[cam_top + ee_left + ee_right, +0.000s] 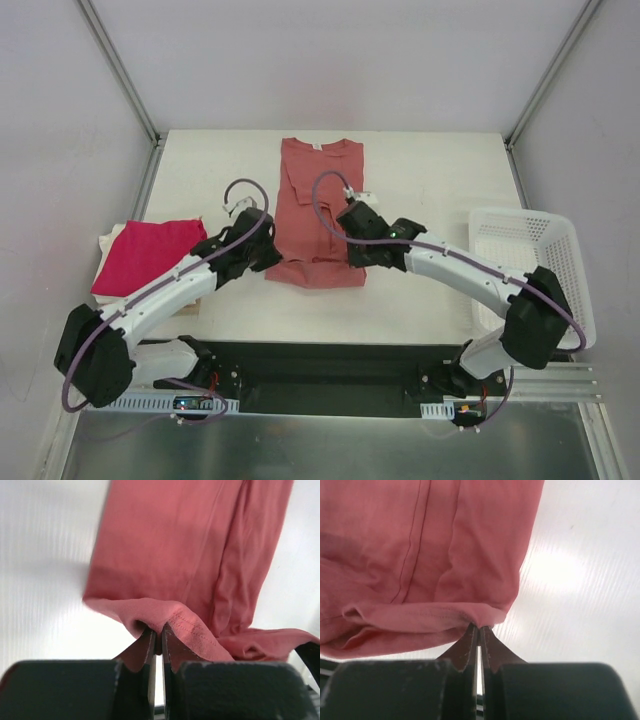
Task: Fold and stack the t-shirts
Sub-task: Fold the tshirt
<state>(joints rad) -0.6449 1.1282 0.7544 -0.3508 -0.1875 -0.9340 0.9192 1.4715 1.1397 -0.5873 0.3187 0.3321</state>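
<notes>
A salmon t-shirt (318,205) lies lengthwise in the middle of the table, sides folded in, collar at the far end. My left gripper (268,250) is shut on its near-left hem corner (165,620), lifted a little off the table. My right gripper (355,252) is shut on its near-right hem corner (487,616). The hem hangs bunched between the two grippers. A folded magenta-red t-shirt (148,255) lies at the left on a cream folded one (113,240), which shows only as an edge beneath it.
A white plastic mesh basket (530,275) stands at the right edge of the table. Metal frame posts rise at the far corners. The arms' bases sit on the black rail at the near edge.
</notes>
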